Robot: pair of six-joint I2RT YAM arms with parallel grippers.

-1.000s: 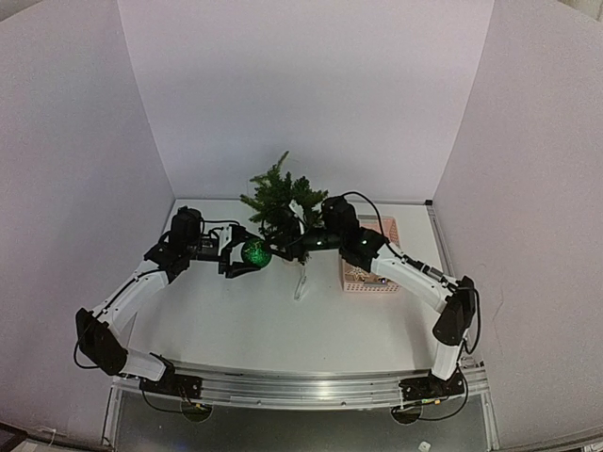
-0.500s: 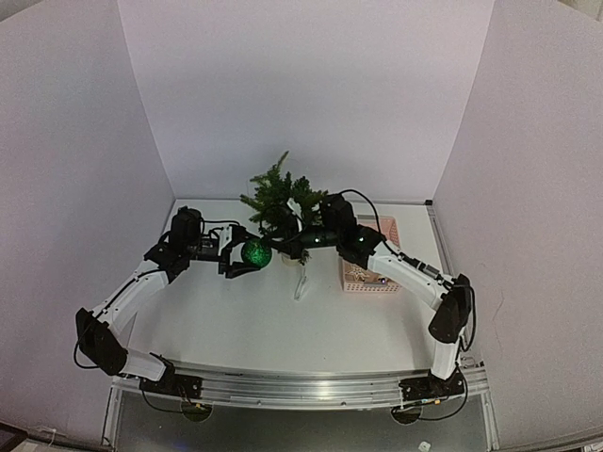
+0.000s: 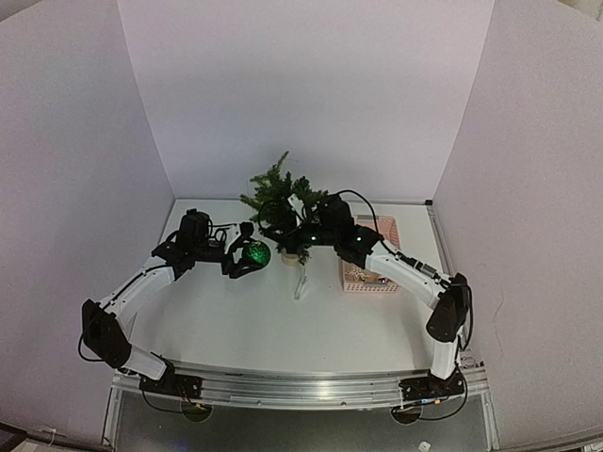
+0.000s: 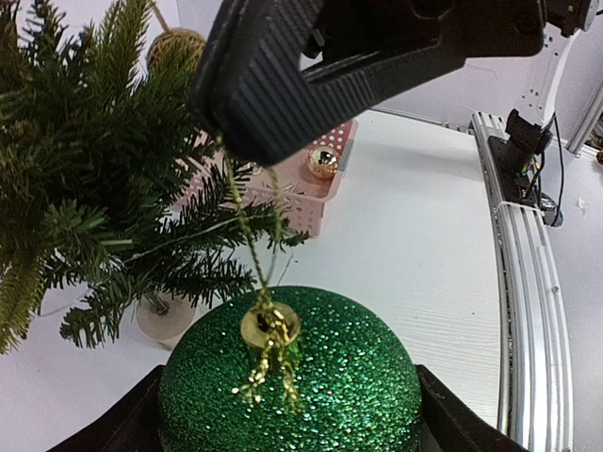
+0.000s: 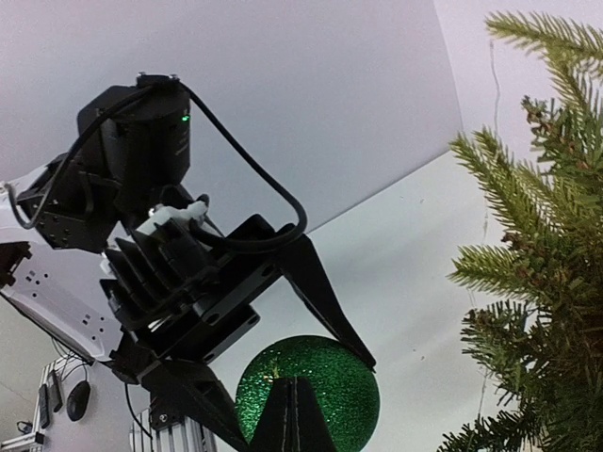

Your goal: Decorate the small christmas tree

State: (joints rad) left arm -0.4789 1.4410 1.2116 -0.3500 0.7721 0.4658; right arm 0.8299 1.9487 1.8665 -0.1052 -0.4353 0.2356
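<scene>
Left fingers clasping green bauble, right fingers pinching its gold loop, shown only by left wrist

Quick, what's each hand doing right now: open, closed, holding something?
Left hand: closed on the green glitter ball.
Right hand: closed, pinching the ball's gold hanging loop.

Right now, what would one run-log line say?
left hand: shut on green ball | right hand: shut on its gold loop | tree: ball not yet hung
</scene>
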